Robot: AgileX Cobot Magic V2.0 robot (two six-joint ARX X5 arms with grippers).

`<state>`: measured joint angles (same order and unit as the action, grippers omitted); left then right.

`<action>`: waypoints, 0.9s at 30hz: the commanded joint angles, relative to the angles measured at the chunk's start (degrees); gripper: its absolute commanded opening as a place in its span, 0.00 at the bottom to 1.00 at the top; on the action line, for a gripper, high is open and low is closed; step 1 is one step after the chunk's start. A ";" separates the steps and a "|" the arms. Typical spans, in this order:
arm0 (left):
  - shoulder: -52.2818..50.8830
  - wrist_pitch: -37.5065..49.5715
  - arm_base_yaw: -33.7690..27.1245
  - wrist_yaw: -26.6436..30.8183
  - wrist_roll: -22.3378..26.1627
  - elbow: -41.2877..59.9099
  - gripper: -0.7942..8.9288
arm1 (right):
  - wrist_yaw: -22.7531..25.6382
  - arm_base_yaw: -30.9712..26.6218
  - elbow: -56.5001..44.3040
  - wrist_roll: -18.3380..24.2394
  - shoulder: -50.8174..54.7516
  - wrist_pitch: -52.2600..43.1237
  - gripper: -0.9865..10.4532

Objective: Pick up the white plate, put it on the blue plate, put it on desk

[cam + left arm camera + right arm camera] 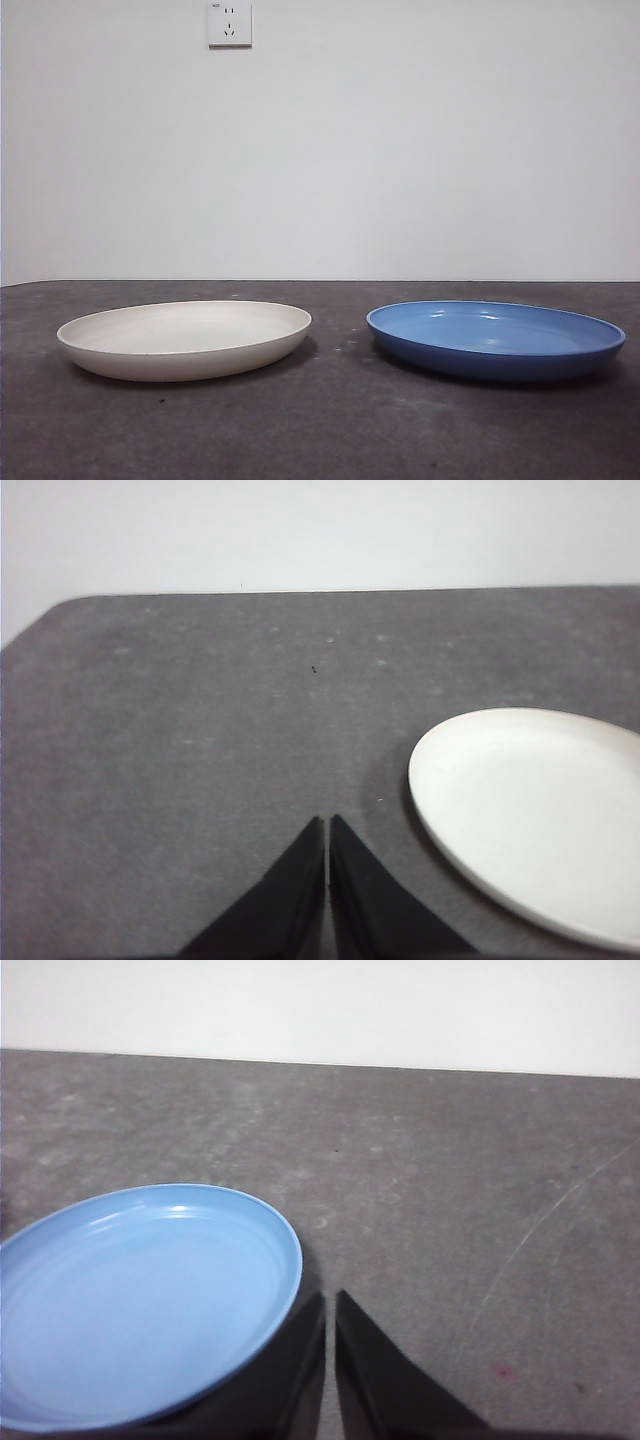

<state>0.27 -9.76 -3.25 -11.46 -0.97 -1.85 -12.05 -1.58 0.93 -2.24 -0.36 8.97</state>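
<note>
White plate (185, 338): flat on desk (330, 430), apart from blue plate (495, 338).
Left gripper (328, 825): jaws pressed together, empty.
Right gripper (330, 1300): likewise.

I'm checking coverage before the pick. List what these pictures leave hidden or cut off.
- White plate: left wrist view cuts off its right side at the picture edge.
- Blue plate: right wrist view crops one side.
- Both plates' undersides: unseen in the front view, against the desk.
- Arms: absent from the front view.
</note>
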 commanded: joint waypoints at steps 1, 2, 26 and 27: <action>-0.09 -0.48 -0.11 0.07 -9.97 1.16 0.09 | -0.52 -0.07 -0.22 -7.28 0.15 0.02 0.10; -0.09 -0.48 -0.11 0.07 -12.50 1.16 0.09 | -0.57 -0.07 -0.22 -9.68 0.15 0.07 0.10; 1.84 -9.01 -0.11 -0.39 -26.84 -11.47 0.09 | -5.46 -0.07 10.25 -21.11 0.07 3.04 0.10; 2.58 -9.92 -0.11 -0.39 -26.53 -12.87 0.09 | -5.44 -0.07 11.65 -20.90 -0.11 3.65 0.10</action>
<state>2.28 -19.33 -3.25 -11.88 -27.75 -13.47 -17.76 -1.58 11.33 -22.98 -0.38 12.47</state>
